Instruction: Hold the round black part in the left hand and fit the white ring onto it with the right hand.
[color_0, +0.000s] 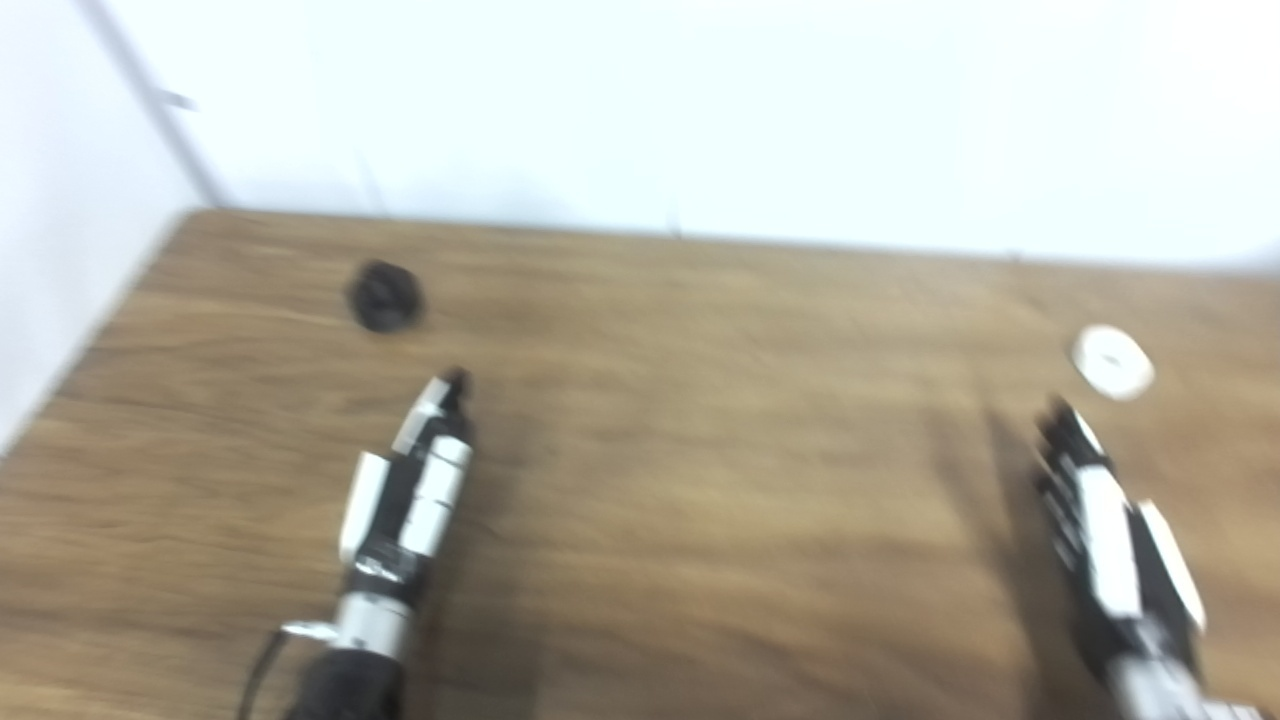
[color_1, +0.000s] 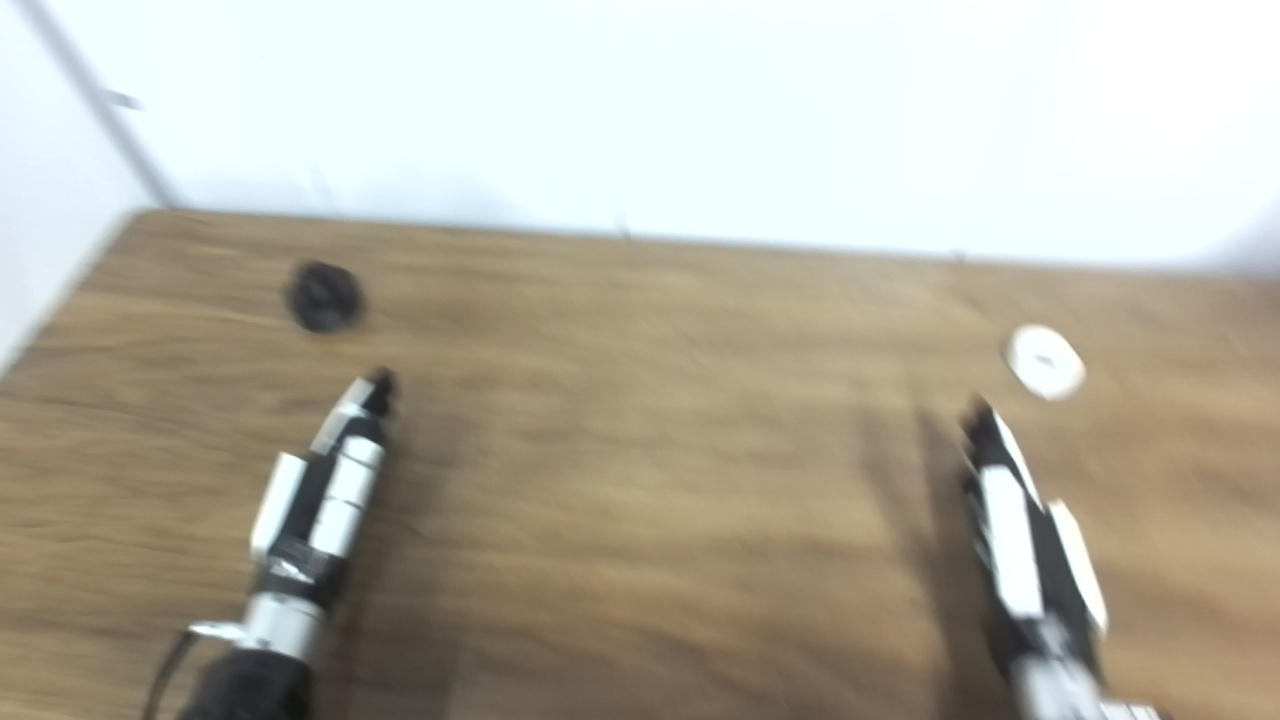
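The round black part (color_0: 384, 296) lies on the wooden table (color_0: 700, 430) at the far left. The white ring (color_0: 1111, 362) lies flat at the far right. My left hand (color_0: 415, 480) is stretched out flat, edge-on, empty, its fingertips a short way below and right of the black part. My right hand (color_0: 1100, 520) is also stretched out and empty, its fingertips just below and left of the white ring. Neither hand touches its part. Both views are blurred.
A white wall (color_0: 650, 110) runs behind the table's far edge. The table's left edge (color_0: 90, 340) slants close to the black part. Bare wood lies between the two hands.
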